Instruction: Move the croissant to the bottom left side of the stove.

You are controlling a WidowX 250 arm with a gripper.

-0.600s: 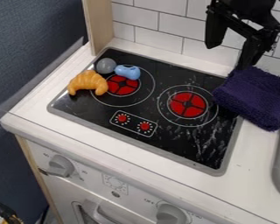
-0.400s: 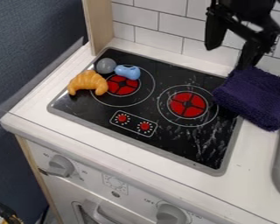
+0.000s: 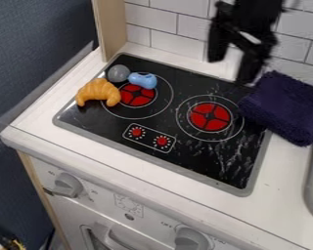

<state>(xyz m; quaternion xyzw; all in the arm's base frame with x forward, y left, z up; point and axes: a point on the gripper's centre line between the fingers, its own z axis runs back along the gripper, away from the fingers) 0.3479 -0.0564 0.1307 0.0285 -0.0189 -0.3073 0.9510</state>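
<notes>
Orange croissant (image 3: pixel 98 92) sits at ten o'clock on the stove (image 3: pixel 201 155), eight-o'clock placement outstanding, my gripper (image 3: pixel 229 70) wide and empty.

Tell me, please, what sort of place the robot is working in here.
It looks like a toy kitchen, perhaps in a lab: a stovetop with red burners, a white tiled wall behind it, and a bright orange croissant that looks like a plastic toy.

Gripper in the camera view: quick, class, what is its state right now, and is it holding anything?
Gripper: open, jaws apart, holding nothing; the croissant lies on the stove.
</notes>
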